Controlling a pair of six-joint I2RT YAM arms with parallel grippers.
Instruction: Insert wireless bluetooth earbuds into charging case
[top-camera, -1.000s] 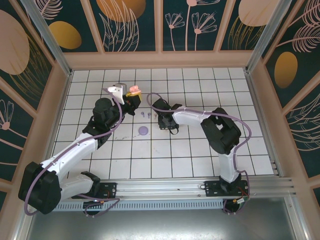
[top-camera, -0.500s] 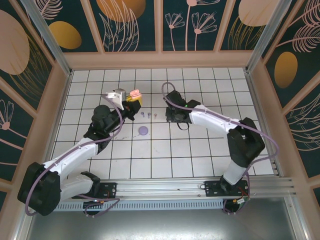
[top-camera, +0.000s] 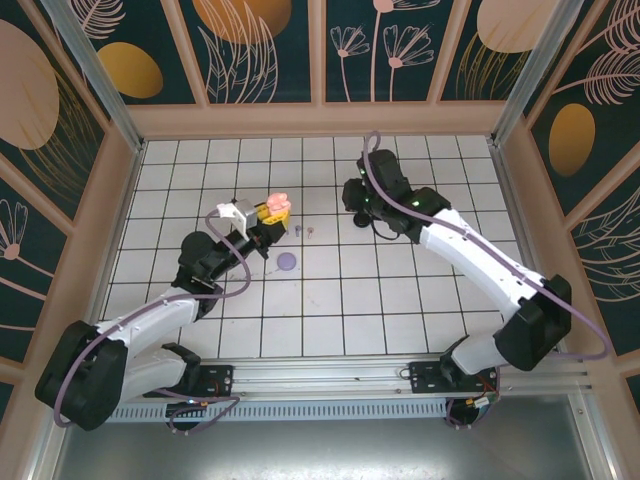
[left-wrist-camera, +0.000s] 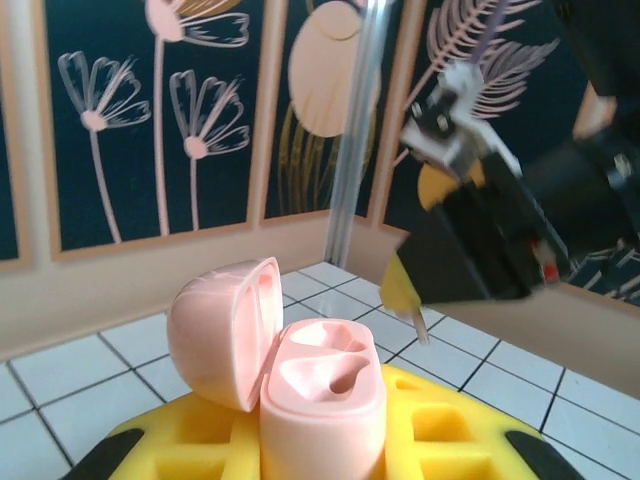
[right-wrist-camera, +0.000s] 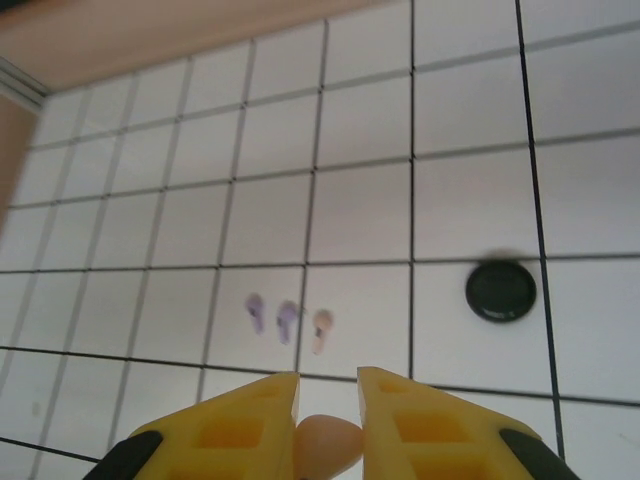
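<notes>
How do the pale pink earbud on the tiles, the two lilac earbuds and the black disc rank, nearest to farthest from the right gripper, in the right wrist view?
From the right gripper:
1. Pale pink earbud, straight ahead.
2. Right lilac earbud, slightly left.
3. Left lilac earbud, further left.
4. Black disc, far right.

Earbuds (right-wrist-camera: 287, 320), discs (right-wrist-camera: 500, 290) on table (top-camera: 400, 300) (white-tiled)
</notes>
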